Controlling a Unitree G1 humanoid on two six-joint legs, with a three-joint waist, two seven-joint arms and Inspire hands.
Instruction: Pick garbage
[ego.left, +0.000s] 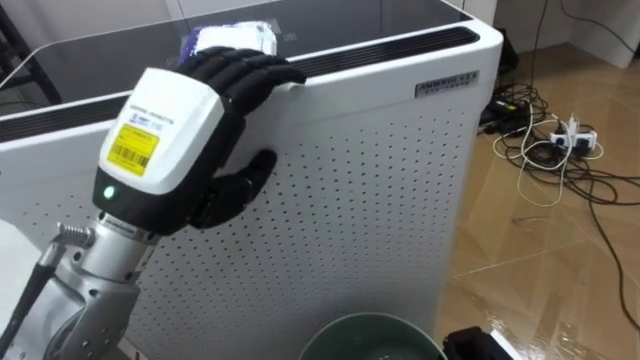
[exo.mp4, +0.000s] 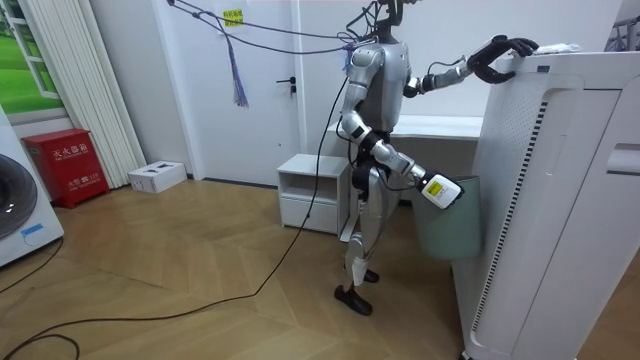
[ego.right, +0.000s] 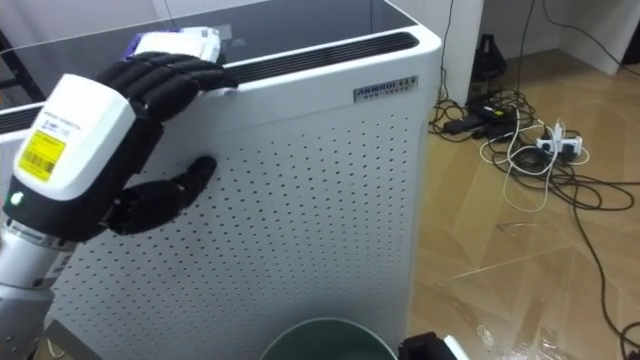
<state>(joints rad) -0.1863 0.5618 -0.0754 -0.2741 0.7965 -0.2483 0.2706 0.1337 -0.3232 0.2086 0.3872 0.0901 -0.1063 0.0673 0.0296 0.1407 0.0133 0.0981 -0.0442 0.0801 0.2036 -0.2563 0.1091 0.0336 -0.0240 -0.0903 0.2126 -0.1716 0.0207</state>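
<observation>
So far nothing is picked, as I judge it: the garbage sits where it lies and neither robot hand has closed on it.

Nearest to me, low down, is the green bin (ego.left: 375, 335), held off the floor close against the white unit (ego.left: 380, 170) with its perforated front. My right robot hand (exo.mp4: 440, 190) holds that bin by its rim in the room view. Its fingers are curled.

Higher up, my left robot hand (ego.left: 165, 140) is at the front edge of the unit's top. Its fingers lie loosely bent, side by side, over that edge. The thumb is spread wide from them against the front panel, and they pinch nothing.

Just beyond the fingertips lies the garbage (ego.left: 235, 38), a crumpled white packet with a blue patch. It rests on the unit's top, close to the front edge and well away from the right corner. The fingers partly cover it, so I cannot tell whether they touch it or stop just short.

What is left is nearly everything: reach a little further over the edge, close on the packet, lift it clear and carry it down to the bin.
</observation>
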